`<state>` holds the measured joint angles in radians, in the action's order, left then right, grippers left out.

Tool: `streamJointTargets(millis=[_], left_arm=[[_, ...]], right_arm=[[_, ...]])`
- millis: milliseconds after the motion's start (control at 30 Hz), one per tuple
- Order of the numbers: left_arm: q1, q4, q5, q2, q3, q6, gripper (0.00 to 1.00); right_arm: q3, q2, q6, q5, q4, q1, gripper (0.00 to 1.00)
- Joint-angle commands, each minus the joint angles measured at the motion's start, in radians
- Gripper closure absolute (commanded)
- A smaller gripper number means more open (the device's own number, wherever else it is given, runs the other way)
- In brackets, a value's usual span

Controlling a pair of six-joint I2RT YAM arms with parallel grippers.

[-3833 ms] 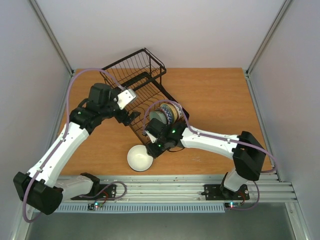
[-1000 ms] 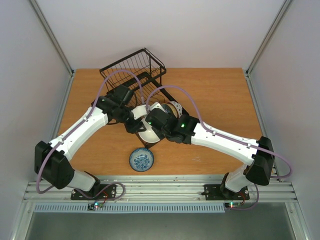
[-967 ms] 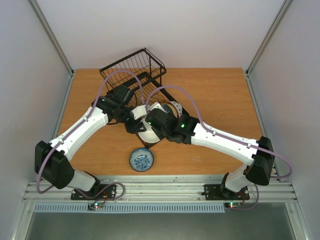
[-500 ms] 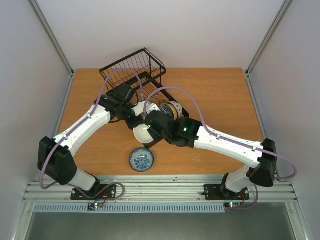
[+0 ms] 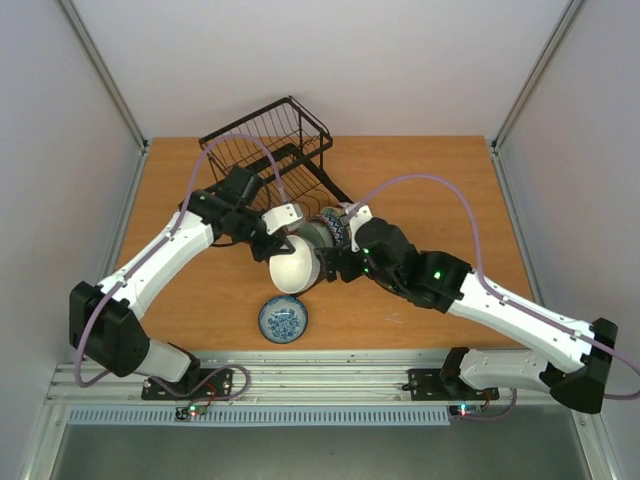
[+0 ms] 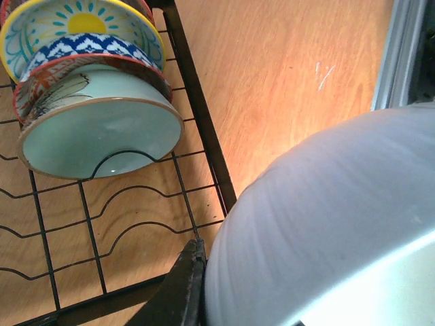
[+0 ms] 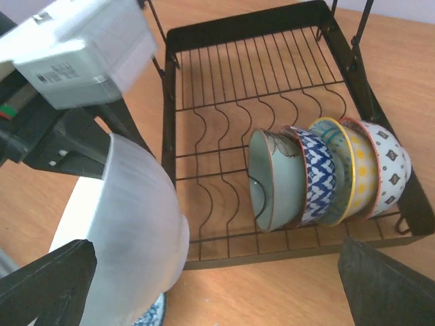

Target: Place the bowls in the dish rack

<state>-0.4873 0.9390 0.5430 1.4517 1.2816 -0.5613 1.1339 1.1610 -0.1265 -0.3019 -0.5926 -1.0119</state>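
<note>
My left gripper (image 5: 273, 244) is shut on the rim of a plain white bowl (image 5: 293, 265), held tilted above the table beside the dish rack's (image 5: 262, 135) near edge. In the left wrist view the white bowl (image 6: 326, 224) fills the lower right, with one finger (image 6: 185, 285) pressed against it. My right gripper (image 7: 214, 285) stands open and empty, to the right of the white bowl (image 7: 136, 231). Several bowls stand on edge in the rack (image 7: 238, 34): a mint one (image 7: 275, 180), a blue-patterned one (image 7: 316, 173) and a yellow-rimmed one (image 7: 346, 170). A blue-and-white bowl (image 5: 283, 319) lies on the table.
The rack's raised wire basket (image 5: 285, 120) sits at the back. The left wrist's white camera housing (image 7: 81, 47) hangs over the rack's left side. Both grippers are close together near the rack's front corner.
My right gripper has let go of the white bowl, opened wide and drawn back to the right. The left gripper has shut on the bowl and now holds it alone.
</note>
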Motion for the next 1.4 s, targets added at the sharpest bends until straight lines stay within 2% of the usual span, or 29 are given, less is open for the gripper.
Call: streamJointTargets(millis=[0,200,400,767,1067,1367], left_arm=[[0.039,-0.018,0.147,-0.041,0.0,-0.013,1.0],[0.051,-0.054,0.157,-0.047,-0.014,0.008,0.99],[0.058,-0.06,0.175,-0.05,-0.019,0.012,0.99],[0.103,-0.066,0.272,-0.087,-0.039,-0.009,0.99],[0.117,-0.047,0.337,-0.096,-0.038,-0.026,0.99],[0.134,-0.038,0.382,-0.102,-0.036,-0.031,0.99]], right_arm=[[-0.102,-0.065,0.114,0.178,0.137,0.038,0.01],[-0.147,-0.062,0.181,0.29,0.227,0.041,0.02],[-0.168,-0.043,0.234,0.426,0.306,0.041,0.09],[-0.284,-0.118,0.346,0.388,0.398,0.041,0.15],[-0.321,-0.093,0.369,0.466,0.505,0.041,0.16],[-0.318,-0.062,0.374,0.513,0.538,0.042,0.17]])
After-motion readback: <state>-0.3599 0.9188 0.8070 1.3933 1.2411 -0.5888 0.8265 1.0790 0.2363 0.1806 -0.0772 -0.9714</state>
